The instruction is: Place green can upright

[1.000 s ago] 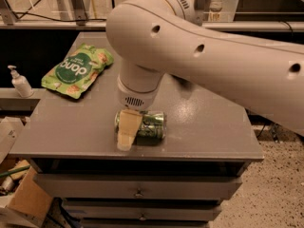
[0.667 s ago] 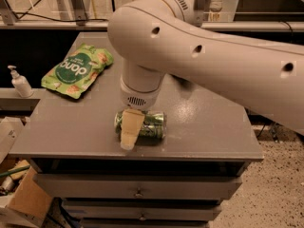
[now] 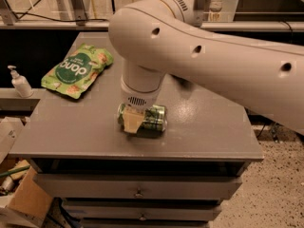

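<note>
The green can (image 3: 155, 118) lies on its side near the front middle of the grey cabinet top (image 3: 209, 127). It is shiny green with pale swirly markings. My gripper (image 3: 137, 119) comes straight down on the can's left half from the big white arm. One cream finger (image 3: 131, 121) presses against the can's near side. The other finger is hidden behind the can and the wrist. The jaws are closing around the can, which still rests on the top.
A flat green snack bag (image 3: 77, 70) with white lettering lies at the back left of the top. A white pump bottle (image 3: 20, 82) stands on a ledge to the left. Drawers (image 3: 137, 186) front the cabinet. Cardboard boxes (image 3: 28, 203) sit on the floor at the lower left.
The near finger has drawn in from the table in front of the can to rest against the can's side. The can has shifted slightly toward the back.
</note>
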Available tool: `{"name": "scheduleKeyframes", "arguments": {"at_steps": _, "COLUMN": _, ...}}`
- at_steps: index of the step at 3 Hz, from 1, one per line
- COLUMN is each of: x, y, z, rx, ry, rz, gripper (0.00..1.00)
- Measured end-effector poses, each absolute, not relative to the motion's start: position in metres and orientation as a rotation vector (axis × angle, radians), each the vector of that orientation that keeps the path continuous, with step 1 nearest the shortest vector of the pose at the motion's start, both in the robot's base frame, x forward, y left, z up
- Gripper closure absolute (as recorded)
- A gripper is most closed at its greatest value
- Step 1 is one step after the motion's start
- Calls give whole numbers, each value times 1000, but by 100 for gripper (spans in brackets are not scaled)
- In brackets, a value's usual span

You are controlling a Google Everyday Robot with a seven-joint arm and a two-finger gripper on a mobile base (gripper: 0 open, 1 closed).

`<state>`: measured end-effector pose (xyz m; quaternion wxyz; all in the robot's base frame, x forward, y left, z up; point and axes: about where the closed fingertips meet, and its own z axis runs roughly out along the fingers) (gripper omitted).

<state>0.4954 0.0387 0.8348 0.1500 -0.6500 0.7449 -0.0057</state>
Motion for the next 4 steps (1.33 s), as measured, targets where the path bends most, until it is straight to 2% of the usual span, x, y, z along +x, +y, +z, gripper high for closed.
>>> {"name": "scheduleKeyframes", "arguments": {"at_steps": 2, "x": 494, "y": 43, "z": 843, "rx": -1847, "ry": 2111, "rz": 10, "gripper": 87}}
{"name": "scheduleKeyframes", "arguments": {"at_steps": 3, "x": 496, "y": 46, "z": 867, "rx": -1771, "ry": 2019, "rz": 96, "gripper": 100}}
{"name": "scheduleKeyframes", "arguments": {"at_steps": 4, "x": 505, "y": 51, "z": 901, "rx": -1670, "ry": 1886, "rz": 234, "gripper": 100}}
